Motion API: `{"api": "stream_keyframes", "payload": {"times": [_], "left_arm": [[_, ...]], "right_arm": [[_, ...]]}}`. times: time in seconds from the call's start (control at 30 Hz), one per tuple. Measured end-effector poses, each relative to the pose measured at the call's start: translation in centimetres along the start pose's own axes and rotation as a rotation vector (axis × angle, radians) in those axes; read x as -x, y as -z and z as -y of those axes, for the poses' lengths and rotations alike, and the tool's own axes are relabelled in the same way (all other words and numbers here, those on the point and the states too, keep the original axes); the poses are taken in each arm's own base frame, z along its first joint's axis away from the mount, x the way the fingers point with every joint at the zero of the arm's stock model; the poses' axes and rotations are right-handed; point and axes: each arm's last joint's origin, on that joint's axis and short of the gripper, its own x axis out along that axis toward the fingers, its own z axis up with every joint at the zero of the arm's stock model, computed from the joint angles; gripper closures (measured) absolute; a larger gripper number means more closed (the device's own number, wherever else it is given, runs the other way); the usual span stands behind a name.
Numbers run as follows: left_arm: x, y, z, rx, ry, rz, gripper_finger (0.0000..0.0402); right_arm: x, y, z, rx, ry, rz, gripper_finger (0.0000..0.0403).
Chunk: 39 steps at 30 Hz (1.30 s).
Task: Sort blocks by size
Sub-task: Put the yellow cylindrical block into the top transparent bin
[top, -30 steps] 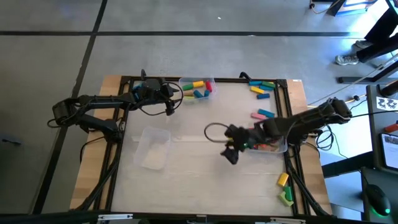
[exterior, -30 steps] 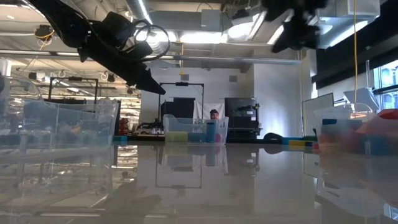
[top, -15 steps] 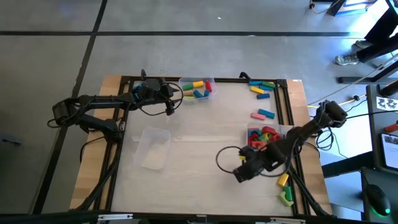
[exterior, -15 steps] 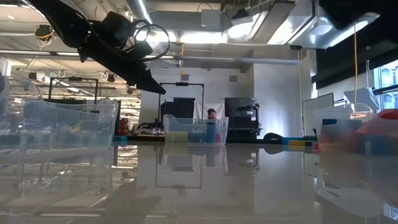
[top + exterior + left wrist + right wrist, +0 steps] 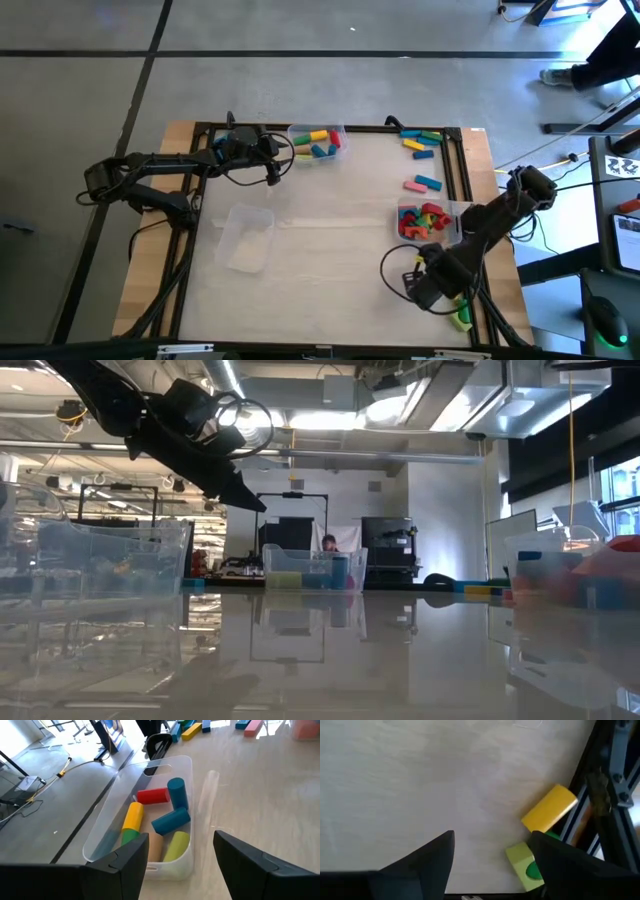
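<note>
The right gripper (image 5: 428, 290) has swung from beside the bin of small blocks (image 5: 425, 219) to the table's near right corner, fingers spread above a yellow cylinder (image 5: 549, 814). The left gripper (image 5: 272, 160), also spread, stays by the cylinder bin (image 5: 150, 820).

It was a robotics lab. Exposed ceiling ducts (image 5: 400, 400), equipment racks (image 5: 385, 545) and a bare concrete floor (image 5: 300, 80) surrounded the wooden table (image 5: 330, 270).

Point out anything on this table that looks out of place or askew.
Nothing is spilled or damaged. A few loose blocks lie scattered at the table's far right, and a yellow block and a light green block sit against the frame rail near the right end effector. One clear bin holds nothing.
</note>
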Motion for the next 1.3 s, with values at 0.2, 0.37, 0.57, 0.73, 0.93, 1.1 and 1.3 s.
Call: {"api": "stream_keyframes", "payload": {"times": [0.2,0.37,0.57,0.73,0.93,1.1,1.3], "left_arm": [[0.0,0.0,0.0,0.0,0.0,0.0,0.0183],[0.0,0.0,0.0,0.0,0.0,0.0,0.0183],[0.0,0.0,0.0,0.0,0.0,-0.001,0.0183],[0.0,0.0,0.0,0.0,0.0,0.0,0.0183],[0.0,0.0,0.0,-0.001,0.0,0.0,0.0183],[0.0,0.0,0.0,-0.001,0.0,0.0,0.0183],[0.0,0.0,0.0,-0.001,0.0,0.0,0.0183]], "right_arm": [[-0.2,0.6,0.9,-0.028,0.036,0.028,0.0139],[-0.3,1.0,1.5,-0.041,0.07,0.029,0.0139],[-0.7,1.2,1.6,-0.037,0.095,0.05,0.0139],[-2.2,1.2,1.3,0.0,0.125,0.019,0.0139],[-4.2,1.0,1.3,0.0,0.158,-0.075,0.0139],[-5.6,0.6,1.6,-0.048,0.199,-0.125,0.0139],[-6.7,0.0,2.2,-0.067,0.257,-0.149,0.0139]]}}
